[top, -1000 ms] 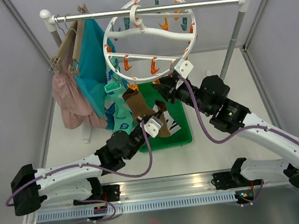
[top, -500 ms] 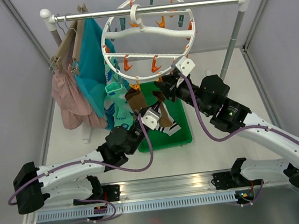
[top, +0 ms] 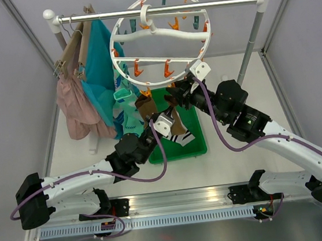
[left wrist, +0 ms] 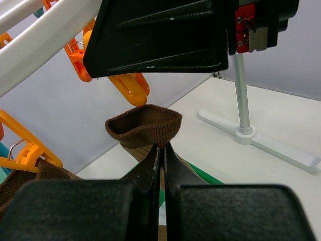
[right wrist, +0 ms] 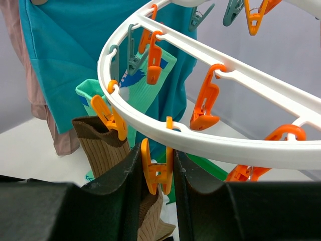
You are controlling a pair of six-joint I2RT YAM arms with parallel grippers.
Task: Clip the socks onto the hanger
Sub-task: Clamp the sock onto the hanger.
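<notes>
The white ring hanger [top: 122, 72] hangs from the rail by its hook. A mint patterned sock [top: 126, 110] and a brown sock [top: 146, 107] hang clipped at its near left rim. My right gripper [top: 177, 97] is shut on an orange peg [right wrist: 155, 173] on the ring's [right wrist: 215, 143] near rim, squeezing its handles. My left gripper [left wrist: 161, 149] is shut on the cuff of a second brown sock [left wrist: 143, 125] and holds it just under that peg [left wrist: 131, 90]. The clipped brown sock [right wrist: 98, 145] hangs to the left in the right wrist view.
A green tray [top: 197, 142] under the hanger holds a white sock with dark stripes [top: 186, 135]. A teal garment [top: 100, 75] and a pink garment [top: 72, 107] hang at the left on the rail [top: 223, 1]. The rack's foot [left wrist: 251, 138] stands on the table.
My left gripper has lifted the brown sock up out of the tray towards the hanger's near rim. My right gripper has stayed on the orange peg, and the hanger has tilted slightly.
</notes>
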